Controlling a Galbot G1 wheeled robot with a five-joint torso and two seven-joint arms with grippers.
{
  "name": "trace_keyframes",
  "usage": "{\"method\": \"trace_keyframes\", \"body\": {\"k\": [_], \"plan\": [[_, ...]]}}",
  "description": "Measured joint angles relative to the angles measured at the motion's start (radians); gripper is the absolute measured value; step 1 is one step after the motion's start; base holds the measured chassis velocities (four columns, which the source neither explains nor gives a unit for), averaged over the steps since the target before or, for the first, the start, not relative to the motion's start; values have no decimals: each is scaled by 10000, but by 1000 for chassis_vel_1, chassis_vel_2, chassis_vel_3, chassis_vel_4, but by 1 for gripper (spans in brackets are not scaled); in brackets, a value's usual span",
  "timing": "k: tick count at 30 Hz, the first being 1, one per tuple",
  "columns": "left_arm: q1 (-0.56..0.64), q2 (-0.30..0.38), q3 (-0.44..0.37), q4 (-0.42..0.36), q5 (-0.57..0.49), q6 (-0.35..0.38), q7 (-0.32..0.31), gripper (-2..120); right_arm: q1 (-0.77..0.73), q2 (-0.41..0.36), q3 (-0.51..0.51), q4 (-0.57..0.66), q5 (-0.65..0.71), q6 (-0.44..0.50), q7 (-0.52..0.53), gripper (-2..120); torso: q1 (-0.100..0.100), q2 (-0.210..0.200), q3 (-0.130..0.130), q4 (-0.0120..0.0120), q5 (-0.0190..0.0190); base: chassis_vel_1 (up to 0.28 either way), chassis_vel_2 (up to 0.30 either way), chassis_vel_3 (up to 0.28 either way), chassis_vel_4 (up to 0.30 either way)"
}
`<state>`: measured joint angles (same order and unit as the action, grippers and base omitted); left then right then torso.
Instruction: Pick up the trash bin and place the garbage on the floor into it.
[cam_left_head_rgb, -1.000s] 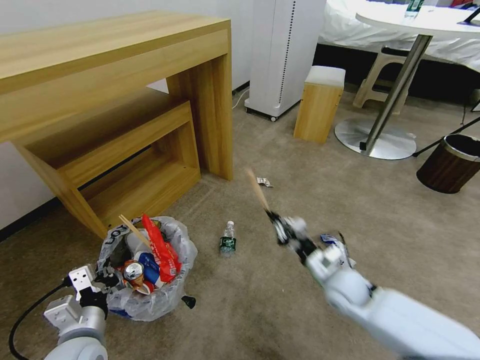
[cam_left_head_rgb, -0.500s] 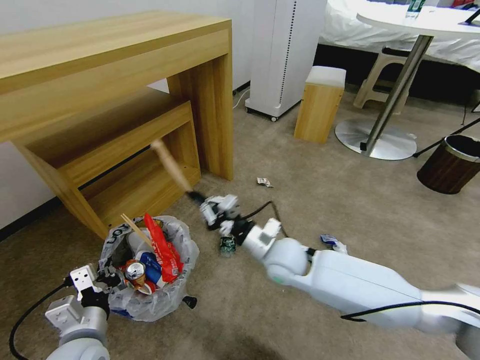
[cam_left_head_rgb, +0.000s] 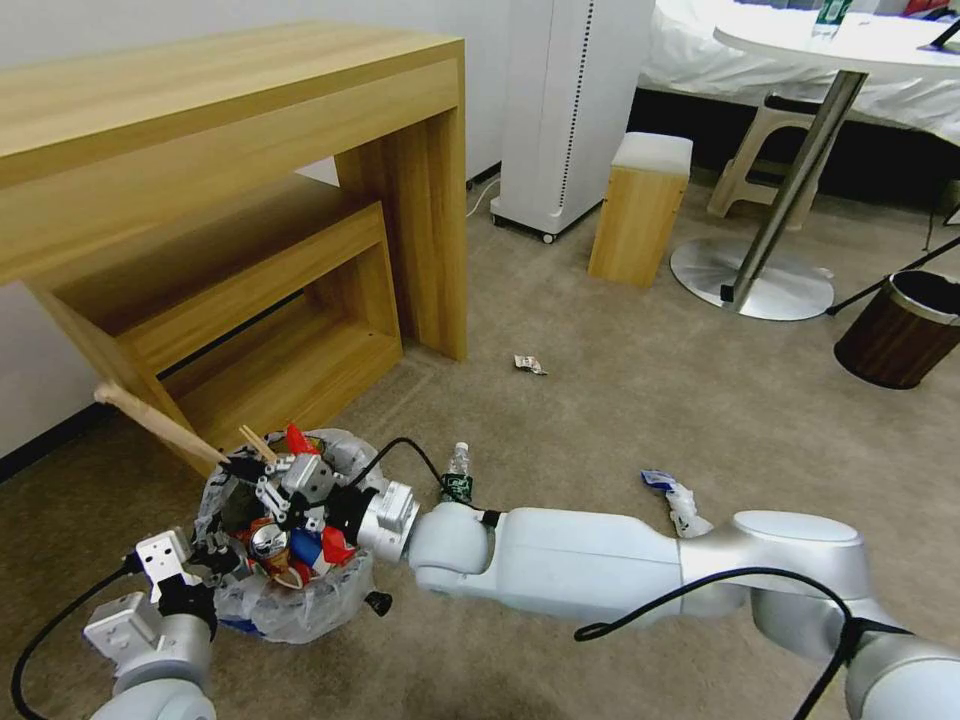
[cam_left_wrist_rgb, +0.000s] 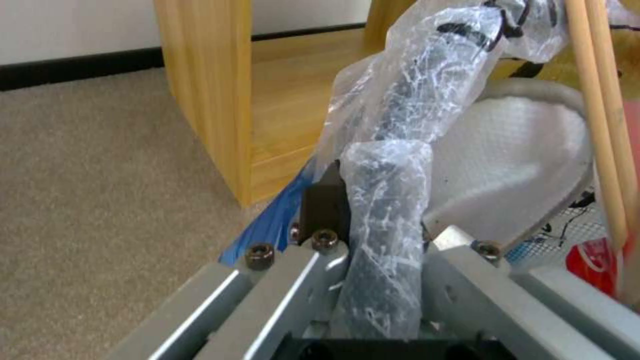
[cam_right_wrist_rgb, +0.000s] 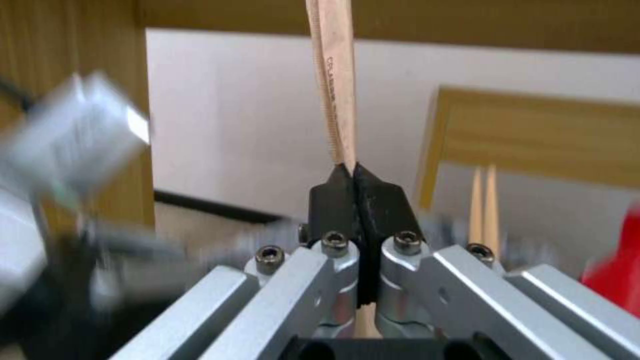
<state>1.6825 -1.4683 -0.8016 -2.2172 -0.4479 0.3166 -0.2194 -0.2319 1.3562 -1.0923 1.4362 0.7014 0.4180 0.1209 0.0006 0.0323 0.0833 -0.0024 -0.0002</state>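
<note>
The trash bin (cam_left_head_rgb: 300, 600), lined with a crinkled plastic bag, stands on the beige carpet floor (cam_left_head_rgb: 620, 420) by the desk leg. It holds a crushed can (cam_left_head_rgb: 268, 541), a red plastic wrapper and a pair of thin sticks (cam_left_head_rgb: 256, 441). My left gripper (cam_left_head_rgb: 212, 553) is shut on its near rim; the left wrist view shows the bag-wrapped rim (cam_left_wrist_rgb: 390, 200) pinched between the fingers. My right gripper (cam_left_head_rgb: 243, 466) reaches across over the bin, shut on a wooden stick (cam_left_head_rgb: 150, 418) that points up and left. In the right wrist view the stick (cam_right_wrist_rgb: 337, 100) rises from the closed pads (cam_right_wrist_rgb: 333, 192).
On the carpet lie a green-labelled bottle (cam_left_head_rgb: 457, 478), a white-blue packet (cam_left_head_rgb: 672, 493) and a small wrapper (cam_left_head_rgb: 529, 364). The wooden desk (cam_left_head_rgb: 250, 150) stands behind the bin. A small stool (cam_left_head_rgb: 640, 205), a round table's base (cam_left_head_rgb: 750, 275) and a dark brown bin (cam_left_head_rgb: 900, 330) are farther right.
My right arm has swung left with the stick, from mid-floor past the bottle to over the bin. The left gripper and the bin have stayed put.
</note>
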Motion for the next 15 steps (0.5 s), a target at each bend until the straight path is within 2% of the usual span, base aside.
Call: {"method": "trace_keyframes", "body": {"k": [13,15], "plan": [[5,118,-72,-35,-149,-33,-23,1,-847,24,-137,-621,-567,-2,213,0,0,0,0,0,2,0,0,0,0],[6,121,-73,-22,-156,-41,-23,1,-890,-18,-139,-602,-592,-73,240,8,0,0,0,0,2,0,0,0,0]]}}
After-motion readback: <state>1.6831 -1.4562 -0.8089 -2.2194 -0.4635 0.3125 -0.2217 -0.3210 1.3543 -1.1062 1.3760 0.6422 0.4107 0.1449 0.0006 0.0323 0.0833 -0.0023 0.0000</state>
